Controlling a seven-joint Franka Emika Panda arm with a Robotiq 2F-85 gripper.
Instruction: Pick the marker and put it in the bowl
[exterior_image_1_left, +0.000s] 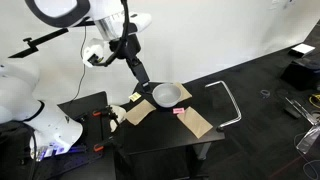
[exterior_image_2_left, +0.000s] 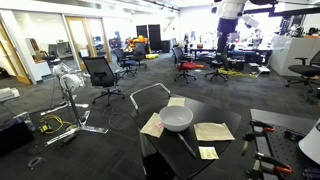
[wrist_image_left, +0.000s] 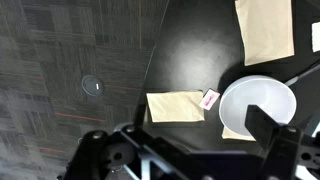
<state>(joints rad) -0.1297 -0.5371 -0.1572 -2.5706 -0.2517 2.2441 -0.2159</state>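
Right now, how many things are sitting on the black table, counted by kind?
Silvery bowl: 1
Brown cardboard pieces: 3
Small paper tags: 2
Thin dark stick, probably the marker: 1
Total: 7

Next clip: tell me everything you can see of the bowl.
The bowl is round, shallow and light grey, silvery-looking, perhaps metal. It stands upright on the dark table, and what shows of its inside is empty. Brown cardboard pieces lie around it; in the wrist view its rim overlaps one. A thin dark stick, possibly the marker, lies on the table with one end at its rim. Nothing grips it.
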